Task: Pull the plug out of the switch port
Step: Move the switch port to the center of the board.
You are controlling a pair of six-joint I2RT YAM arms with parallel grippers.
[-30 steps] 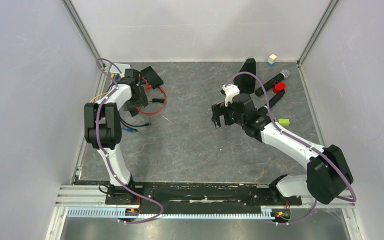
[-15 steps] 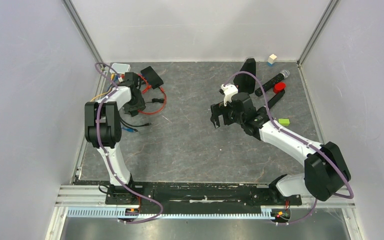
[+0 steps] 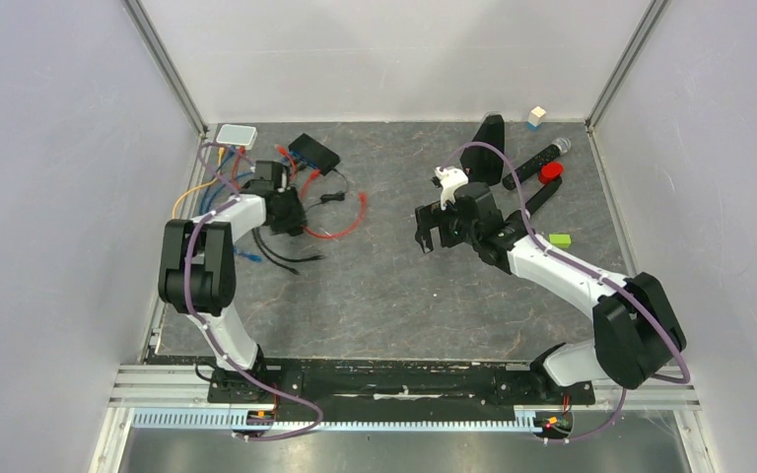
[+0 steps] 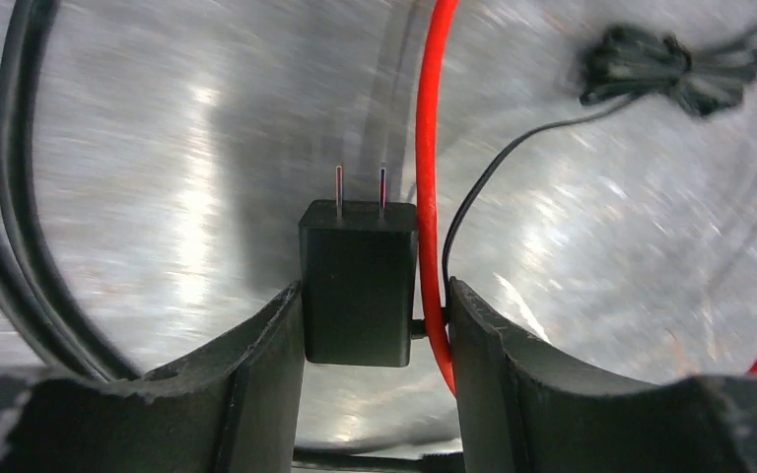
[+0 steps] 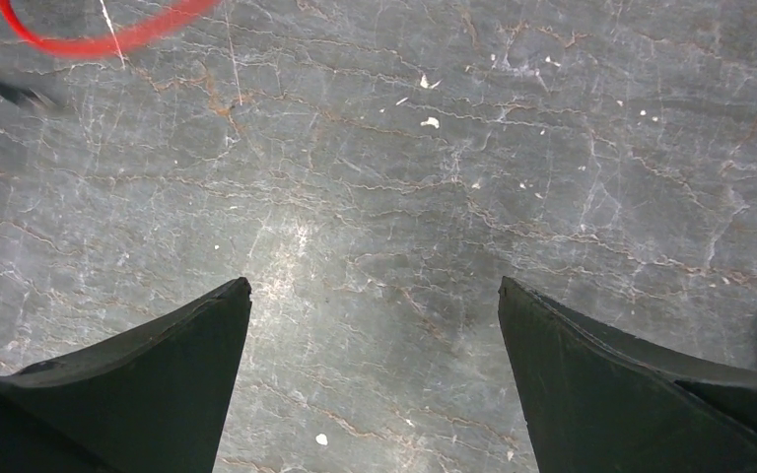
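Left gripper is clamped about the black two-prong plug. Its left finger touches the plug's side, and the red cable is pinched at the right finger. The grip seems firm, though blur leaves doubt. The black switch lies just beyond, near the far-left corner. Bare tabletop opens rightward and nearward. Right gripper gapes wide above it.

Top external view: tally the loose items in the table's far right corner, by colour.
Black: 3 (upright wedge, microphone, bar)
Red: 1 (disc)
Green: 1 (block)
Cream-and-blue: 1 (cube)
Total: 6
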